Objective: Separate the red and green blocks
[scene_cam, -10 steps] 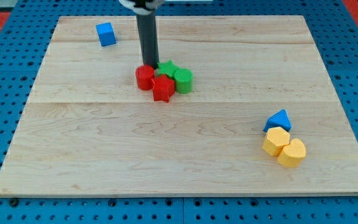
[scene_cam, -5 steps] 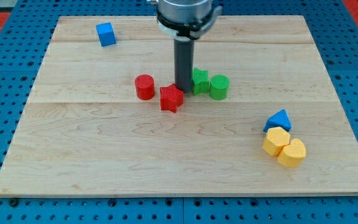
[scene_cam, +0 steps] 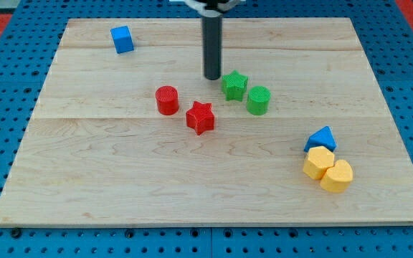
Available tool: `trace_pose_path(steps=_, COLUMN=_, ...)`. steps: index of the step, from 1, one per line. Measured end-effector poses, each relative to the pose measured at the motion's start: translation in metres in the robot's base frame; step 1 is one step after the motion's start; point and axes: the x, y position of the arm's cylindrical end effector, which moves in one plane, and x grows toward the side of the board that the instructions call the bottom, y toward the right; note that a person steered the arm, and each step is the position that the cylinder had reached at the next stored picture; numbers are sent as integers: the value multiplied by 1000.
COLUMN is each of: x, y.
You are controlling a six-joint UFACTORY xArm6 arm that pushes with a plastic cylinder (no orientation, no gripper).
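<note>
Two red blocks: red cylinder (scene_cam: 167, 99) and red star (scene_cam: 201, 117), left of centre
Tip: my tip (scene_cam: 212, 77), just upper-left of the green star; the rod has no claw
Green blocks: green star (scene_cam: 234, 85), green cylinder (scene_cam: 258, 100), apart from the reds

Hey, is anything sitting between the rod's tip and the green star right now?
Nothing visible. My tip sits just to the view's upper left of the green star, with bare board between them.
</note>
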Motion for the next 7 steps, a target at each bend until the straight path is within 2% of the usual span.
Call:
trace_pose_path(steps=1, x=56, y=71)
trace_pose_path(steps=2, x=89, y=100)
trace_pose_path(steps=3, x=72, y=98)
trace_pose_path(steps=4, x=60, y=73)
trace_pose_path(steps=5, x=75, y=2)
trace_pose_path(steps=6, x=93, y=-6)
trace_pose_path(steps=7, x=124, y=18)
